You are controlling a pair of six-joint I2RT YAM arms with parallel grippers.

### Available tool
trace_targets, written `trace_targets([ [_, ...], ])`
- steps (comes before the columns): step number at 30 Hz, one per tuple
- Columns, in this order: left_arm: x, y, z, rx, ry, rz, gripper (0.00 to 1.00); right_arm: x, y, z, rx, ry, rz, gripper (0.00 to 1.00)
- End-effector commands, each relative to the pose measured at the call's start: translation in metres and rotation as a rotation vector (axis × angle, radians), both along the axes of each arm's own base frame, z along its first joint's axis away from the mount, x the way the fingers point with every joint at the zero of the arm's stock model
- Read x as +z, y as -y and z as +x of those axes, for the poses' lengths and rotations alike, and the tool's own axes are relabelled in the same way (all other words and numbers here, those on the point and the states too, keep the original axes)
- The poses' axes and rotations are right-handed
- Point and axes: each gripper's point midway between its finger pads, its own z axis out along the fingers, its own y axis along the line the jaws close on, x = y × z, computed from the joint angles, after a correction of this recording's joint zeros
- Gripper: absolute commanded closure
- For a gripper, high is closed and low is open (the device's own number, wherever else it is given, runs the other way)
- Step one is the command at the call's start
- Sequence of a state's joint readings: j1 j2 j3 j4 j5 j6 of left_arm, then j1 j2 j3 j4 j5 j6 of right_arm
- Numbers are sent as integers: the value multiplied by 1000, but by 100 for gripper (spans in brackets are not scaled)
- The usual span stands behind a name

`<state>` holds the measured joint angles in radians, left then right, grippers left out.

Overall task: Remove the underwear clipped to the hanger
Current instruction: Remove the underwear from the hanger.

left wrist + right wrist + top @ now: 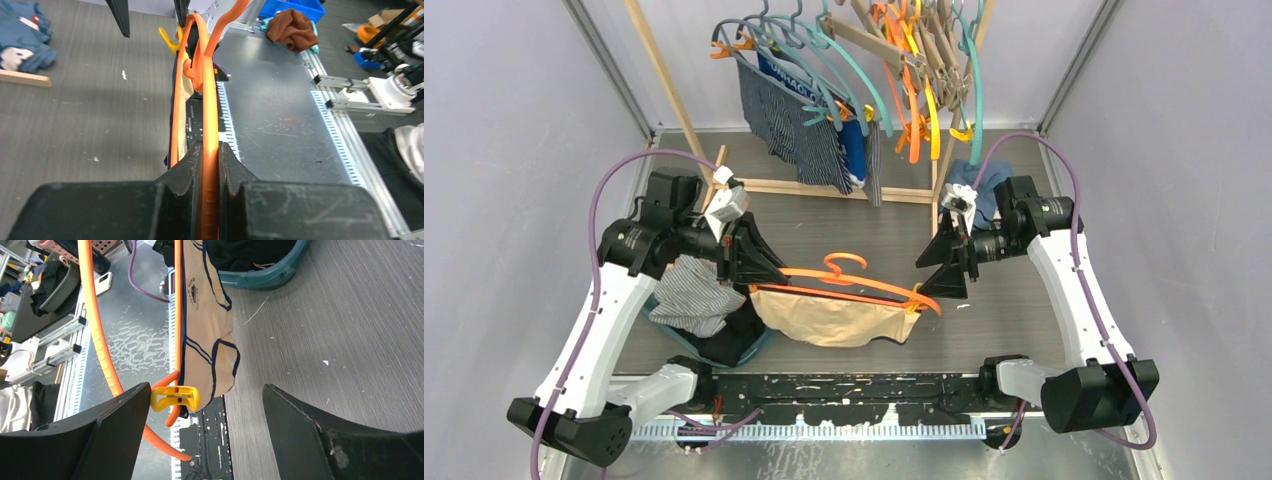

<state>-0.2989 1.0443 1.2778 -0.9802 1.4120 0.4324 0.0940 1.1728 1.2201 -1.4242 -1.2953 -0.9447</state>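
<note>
Black fingers (192, 165) of the left tool (210, 150) fill the bottom of its wrist view, pressed tight on one arm of the orange hanger (210, 100); the hanger is held off the grey surface (1024, 300), stretched roughly level between the two arms. From its lower bar hangs the beige underwear (829, 320) with navy trim, high over the near middle of the surface; a yellow clip (175, 398) pins its corner at the hanger's right end. The right tool (206, 392) stands wide open and grips nothing; the clip and that corner sit between its fingers, the clip right at one finger, contact unclear. Beside the left arm a teal basket (674, 340) holds striped and dark garments. On the wooden rack (664, 80) at the back, navy pinstriped underwear (794, 130) and bright blue underwear (854, 150) hang from teal hangers (844, 50).
</note>
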Motion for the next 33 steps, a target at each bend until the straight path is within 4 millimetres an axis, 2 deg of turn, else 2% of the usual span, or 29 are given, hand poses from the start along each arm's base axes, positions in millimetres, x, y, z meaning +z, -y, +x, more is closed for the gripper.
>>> trace_targets([
  [1,17,1,16,20,259,-31,100,18,-1,1,-7,-12,13,13],
  [6,16,-1,21,28,385,-19,100,17,0,3,-18,-28,-6,16],
  [14,13,-2,24,33,439,-16,100,15,0,2,-17,-37,-1,24],
  [28,16,0,20,8,445,-50,100,0,0,9,-27,-38,-33,19],
  [33,14,0,21,6,440,-50,100,2,-3,7,-8,-32,-23,16],
])
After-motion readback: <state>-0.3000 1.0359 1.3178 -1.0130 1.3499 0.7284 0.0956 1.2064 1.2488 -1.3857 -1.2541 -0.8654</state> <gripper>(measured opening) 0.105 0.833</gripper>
